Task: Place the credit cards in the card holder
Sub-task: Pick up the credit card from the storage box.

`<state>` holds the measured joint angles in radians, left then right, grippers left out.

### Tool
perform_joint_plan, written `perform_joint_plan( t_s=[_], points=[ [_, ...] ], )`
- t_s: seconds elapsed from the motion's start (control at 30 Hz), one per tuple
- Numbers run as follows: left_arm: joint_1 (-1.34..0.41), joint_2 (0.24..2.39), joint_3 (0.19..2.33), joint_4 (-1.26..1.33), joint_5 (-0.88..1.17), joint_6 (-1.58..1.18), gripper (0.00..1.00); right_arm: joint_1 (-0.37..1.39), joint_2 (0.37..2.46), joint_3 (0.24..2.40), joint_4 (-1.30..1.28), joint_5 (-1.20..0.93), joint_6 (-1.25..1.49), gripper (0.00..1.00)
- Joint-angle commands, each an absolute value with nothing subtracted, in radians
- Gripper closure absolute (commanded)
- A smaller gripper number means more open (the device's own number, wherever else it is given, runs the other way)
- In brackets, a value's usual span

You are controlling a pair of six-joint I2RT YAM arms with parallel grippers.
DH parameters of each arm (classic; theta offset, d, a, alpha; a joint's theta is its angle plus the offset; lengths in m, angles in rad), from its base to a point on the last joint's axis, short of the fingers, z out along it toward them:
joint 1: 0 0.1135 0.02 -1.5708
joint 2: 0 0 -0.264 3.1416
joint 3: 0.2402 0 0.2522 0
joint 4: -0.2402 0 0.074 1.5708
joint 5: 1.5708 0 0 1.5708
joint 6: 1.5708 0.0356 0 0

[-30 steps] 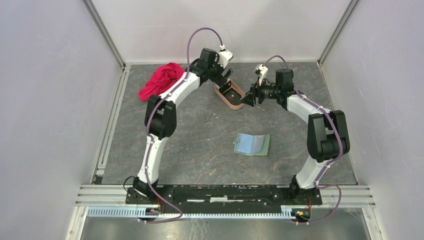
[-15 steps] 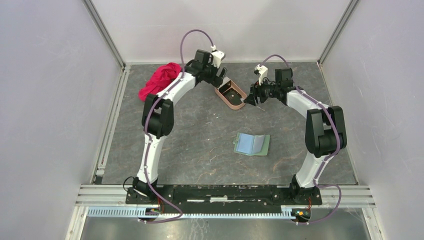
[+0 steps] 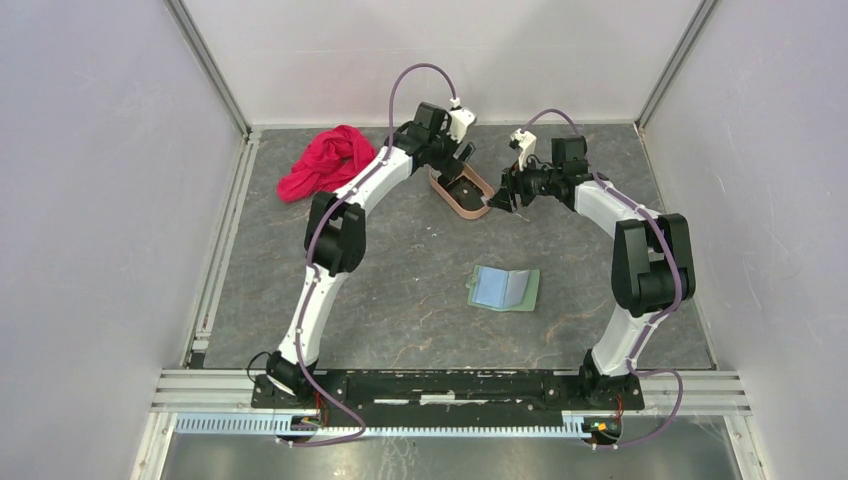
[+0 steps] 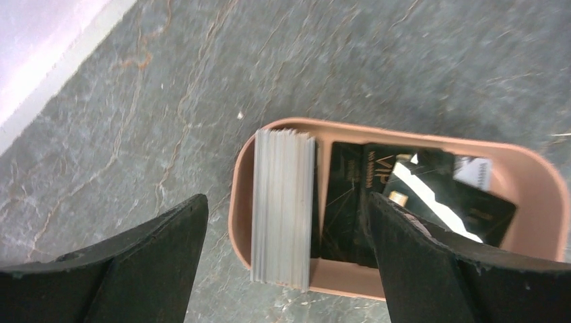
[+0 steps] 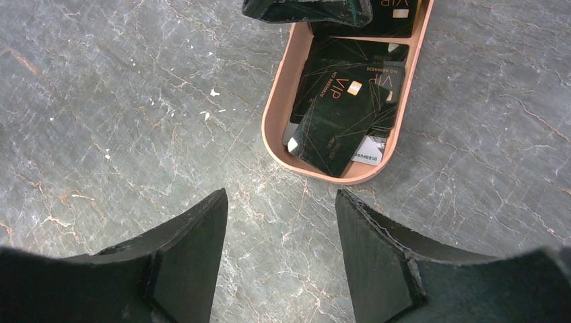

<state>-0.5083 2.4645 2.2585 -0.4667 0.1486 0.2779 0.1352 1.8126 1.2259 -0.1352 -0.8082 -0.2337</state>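
The pinkish-tan oval plastic tray (image 3: pixel 447 199) is sitting near the middle of the grey stone-patterned table's (image 3: pixel 400 290) far edge, and both arms are crowding it. The left gripper (image 3: pixel 462 158), jaws wide apart, is hanging over its far end, above an upright stack of silvery-white cards (image 4: pixel 283 205). The right gripper (image 3: pixel 503 197), jaws also parted, is hovering just beside its right rim. Loose dark cards (image 5: pixel 337 114) are filling the remaining tray floor. A crumpled red cloth (image 3: pixel 325 160) is occupying the far left corner. Bare table is surrounding the open sage-green wallet (image 3: pixel 503 288) mid-table, leaving approach room on every side.

Dark credit cards (image 5: pixel 334 121) in the tray (image 5: pixel 268 128) read "VIP", with what looks like "NO 8888888".
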Motion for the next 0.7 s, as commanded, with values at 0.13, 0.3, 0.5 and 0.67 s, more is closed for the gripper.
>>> perform_joint_plan(
  t_s=[0.13,0.3,0.5,0.67],
  points=[
    [-0.497,2.509,2.297,-0.476,0.1,0.352,0.07,0.13,1.798,1.224,-0.113,-0.85,-0.238,0.33],
    [-0.497,2.524,2.294,-0.48,0.116,0.35,0.13,0.13,1.799,1.222,-0.113,-0.851,-0.238,0.33],
    [-0.496,2.527,2.284,-0.479,0.121,0.341,0.24,0.13,1.801,1.222,-0.113,-0.854,-0.238,0.33],
    [-0.498,2.518,2.278,-0.468,0.094,0.339,0.24,0.129,1.799,1.221,-0.114,-0.856,-0.238,0.33]
  ],
)
